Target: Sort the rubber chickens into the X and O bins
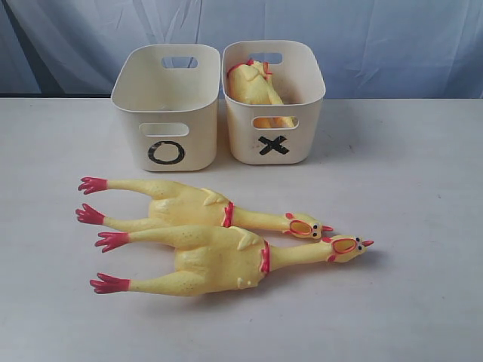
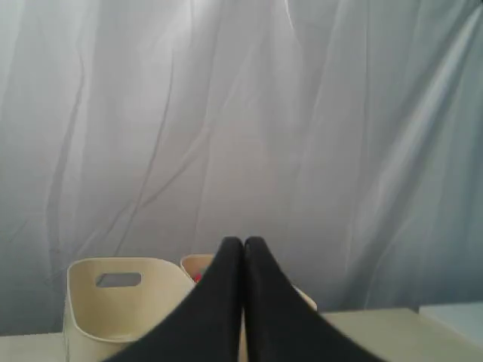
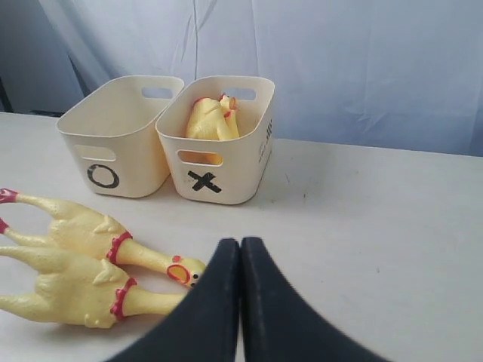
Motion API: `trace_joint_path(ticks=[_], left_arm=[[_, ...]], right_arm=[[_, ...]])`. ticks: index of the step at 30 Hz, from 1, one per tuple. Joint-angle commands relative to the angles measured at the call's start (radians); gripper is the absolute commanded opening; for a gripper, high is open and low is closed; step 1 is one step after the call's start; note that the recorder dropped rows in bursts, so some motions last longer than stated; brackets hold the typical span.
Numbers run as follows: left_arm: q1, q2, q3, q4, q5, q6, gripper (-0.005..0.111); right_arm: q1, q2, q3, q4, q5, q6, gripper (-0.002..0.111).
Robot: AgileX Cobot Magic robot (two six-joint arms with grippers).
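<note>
Two chickens (image 1: 211, 260) on table (image 1: 423, 226), unseen from left wrist; smaller chicken (image 1: 255, 84) in X bin (image 1: 273, 143). Left gripper (image 2: 243, 245), right gripper (image 3: 240, 243) pinched together, empty.

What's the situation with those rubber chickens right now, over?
Left gripper and right gripper shut, empty. Small rubber chicken in X bin; O bin empty. Two large rubber chickens side by side on table, nothing blocking.

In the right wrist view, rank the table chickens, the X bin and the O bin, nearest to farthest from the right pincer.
1. Table chickens: beside the right pincer.
2. X bin: ahead.
3. O bin: beside the X bin, farther.
</note>
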Motion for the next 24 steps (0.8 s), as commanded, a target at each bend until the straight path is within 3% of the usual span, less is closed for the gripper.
trace_joint_path(ticks=[1,5,14,24], left_arm=[[-0.002,0.173,-0.104,0.228,-0.119,-0.115,0.000],[-0.002,0.333,-0.203,0.405,-0.189,-0.234,0.000],[-0.002,0.546,-0.345,0.605,-0.271,-0.325,0.000],[-0.002,0.580,-0.391,0.605,-0.291,-0.369,0.000]], right_arm=[[-0.004,-0.032,0.004,0.000,0.019,-0.009,0.000],[-0.004,-0.040,0.004,0.002,0.043,-0.009,0.000],[-0.004,-0.042,0.004,0.002,0.051,-0.009,0.000],[-0.004,-0.042,0.004,0.024,0.089,-0.009,0.000]])
